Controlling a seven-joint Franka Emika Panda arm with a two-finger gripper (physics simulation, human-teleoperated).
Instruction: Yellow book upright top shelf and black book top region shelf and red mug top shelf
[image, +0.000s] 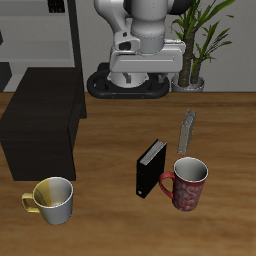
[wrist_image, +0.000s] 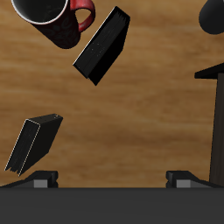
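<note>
You are looking down at the table (image: 110, 150) from the front, high up. Your wrist camera is looking straight down, closer. Both are showing the black book (image: 151, 168) (wrist_image: 103, 45).

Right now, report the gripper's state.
Two-finger gripper: open, holding nothing; it hangs above the wooden table, with the thin black-covered book and dark red mottled mug lying below it.

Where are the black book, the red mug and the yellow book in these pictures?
black book (image: 151, 168): exterior view, on its front cover.
red mug (image: 188, 190): exterior view, on its outer wall below the rim.
yellow book (image: 186, 131): exterior view, on its upright cover.
</note>
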